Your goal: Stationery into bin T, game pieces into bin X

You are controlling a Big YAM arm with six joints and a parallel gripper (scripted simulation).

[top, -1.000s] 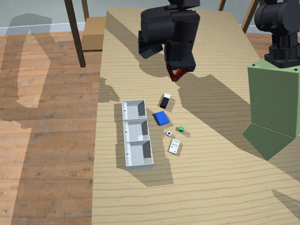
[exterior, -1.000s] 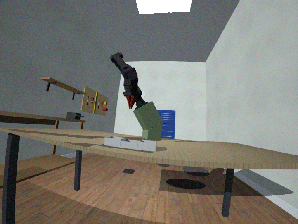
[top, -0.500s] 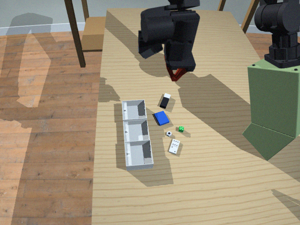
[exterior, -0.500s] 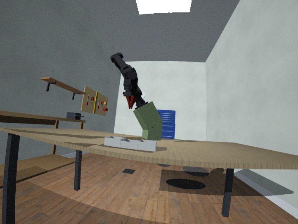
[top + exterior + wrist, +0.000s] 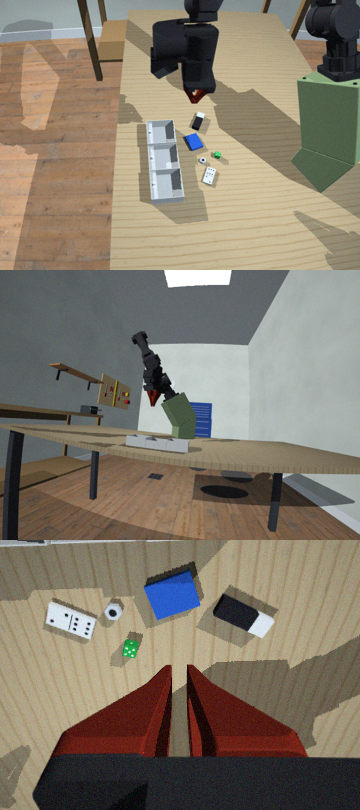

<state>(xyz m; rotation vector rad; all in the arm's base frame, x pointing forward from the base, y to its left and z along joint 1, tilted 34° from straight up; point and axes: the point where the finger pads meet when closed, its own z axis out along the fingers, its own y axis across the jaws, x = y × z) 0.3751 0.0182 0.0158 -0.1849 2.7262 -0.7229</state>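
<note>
My gripper (image 5: 194, 102) (image 5: 152, 405) (image 5: 179, 675) is shut with a narrow, empty gap between its red fingertips, high above the table. A black eraser with a white end (image 5: 197, 122) (image 5: 235, 612) lies nearest below it in the top view. A flat blue block (image 5: 194, 141) (image 5: 172, 595) lies beside the bins. A green die (image 5: 217, 154) (image 5: 130, 649), a small hex nut (image 5: 202, 162) (image 5: 119, 611) and a white domino (image 5: 209, 175) (image 5: 71, 621) lie close together. Three joined grey bins (image 5: 167, 201) (image 5: 177, 445) stand in a row and look empty; their letters are unreadable.
The green arm pedestal (image 5: 328, 116) (image 5: 181, 412) stands on the table (image 5: 247, 232) (image 5: 247, 454), to the right in the top view. The bin row stands near the table's left edge there. Shadows of the arm fall across the table top.
</note>
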